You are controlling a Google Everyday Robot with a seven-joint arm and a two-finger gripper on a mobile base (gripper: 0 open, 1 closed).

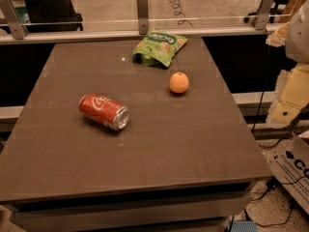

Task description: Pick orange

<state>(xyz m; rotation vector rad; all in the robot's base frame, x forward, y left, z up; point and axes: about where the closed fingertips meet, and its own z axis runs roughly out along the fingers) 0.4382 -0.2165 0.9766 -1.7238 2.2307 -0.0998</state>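
Note:
The orange (179,82) is a small round fruit that rests on the dark table top (145,149), right of centre and toward the far side. Nothing touches it. My gripper shows in the camera view. It is the pale bulky shape (298,42) at the right edge, beyond the table and well away from the orange.
A red soda can (105,111) lies on its side left of centre. A green chip bag (160,47) lies near the far edge, just behind the orange. A glass railing (142,13) runs behind the table. Cardboard boxes (292,170) and cables sit on the floor at the right.

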